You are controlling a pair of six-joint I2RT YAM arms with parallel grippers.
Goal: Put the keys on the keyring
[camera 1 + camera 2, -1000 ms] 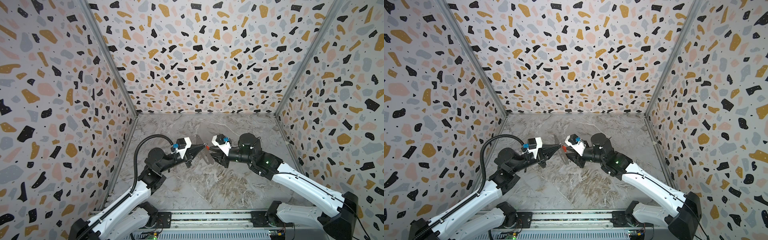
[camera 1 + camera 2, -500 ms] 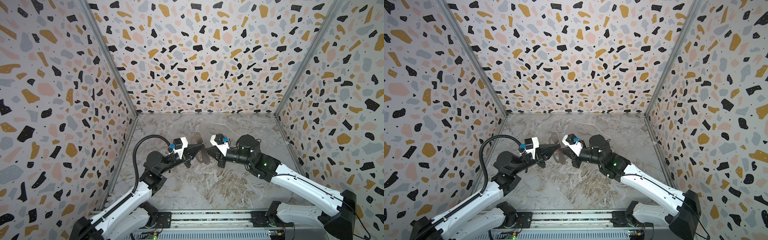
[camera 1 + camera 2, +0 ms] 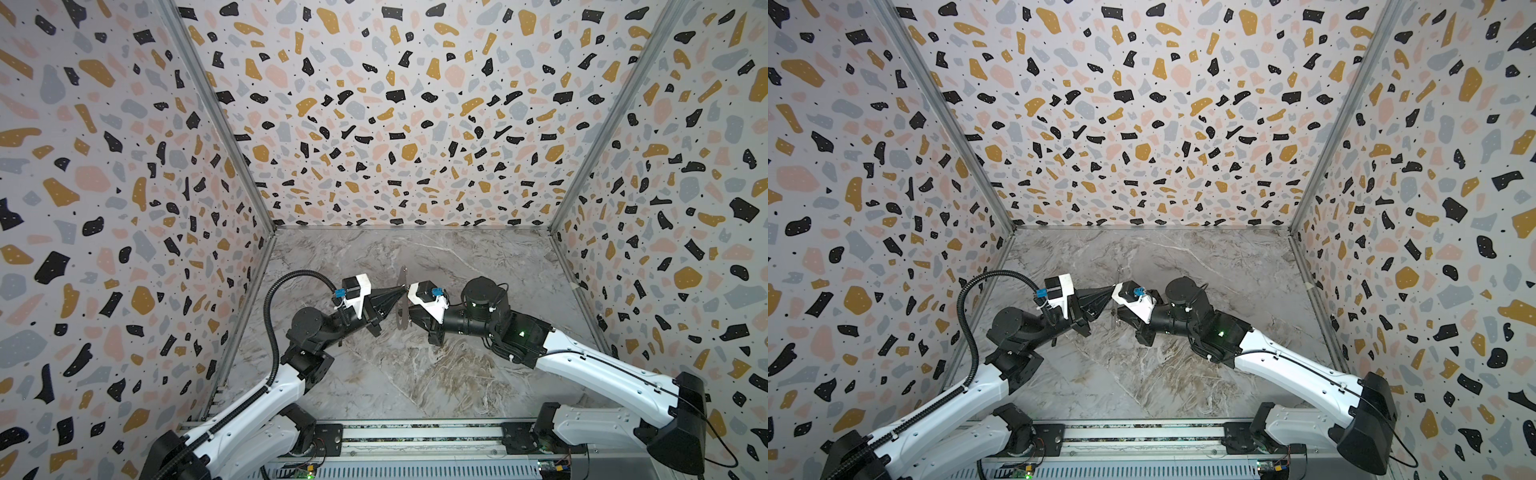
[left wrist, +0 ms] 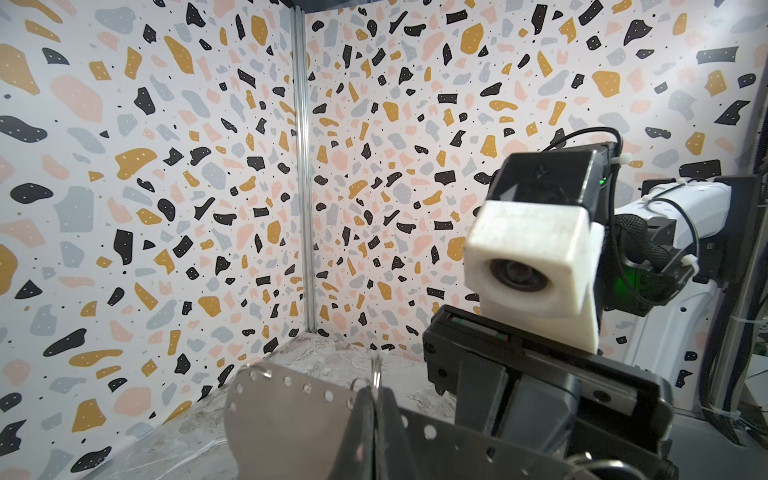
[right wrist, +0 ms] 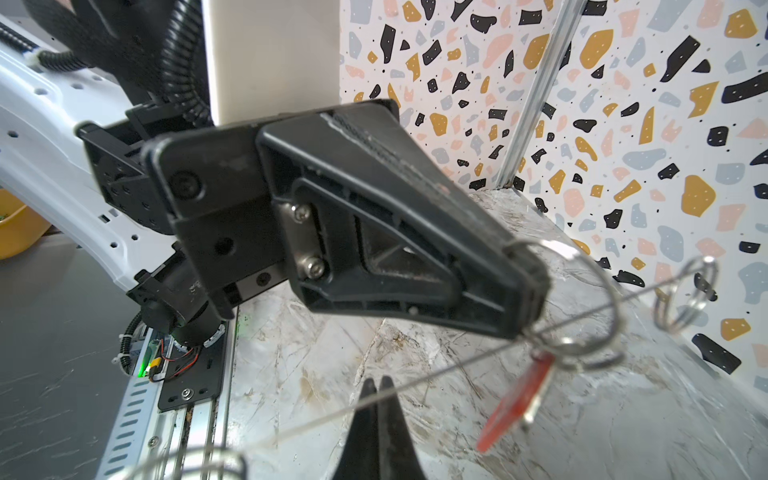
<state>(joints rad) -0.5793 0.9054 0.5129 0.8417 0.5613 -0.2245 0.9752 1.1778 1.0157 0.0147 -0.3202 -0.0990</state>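
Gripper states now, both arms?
Left gripper: closed on a wire ring.
Right gripper: closed at the plate; what it holds cannot be told.

Top views: set high above the front rail (image 3: 419, 434), tilted down toward the marble floor (image 3: 415, 374) and the back wall (image 3: 1142, 124); far enough back to take in the left arm (image 3: 257, 395) and the right arm (image 3: 602, 370) whole
Stereo overlap: nearly the same scene in both top views, shifted slightly sideways
Left wrist view: looking low along the left gripper (image 4: 375, 399) toward the right wrist camera (image 4: 517, 272) and a corner post (image 4: 305, 187); very near
Right wrist view: looking along the right gripper (image 5: 376, 384) back at the left arm and the front rail; very near
Wrist overlap: keyring (image 4: 291, 415) and split ring (image 5: 559, 246) at the left gripper's tip, seen from opposite sides
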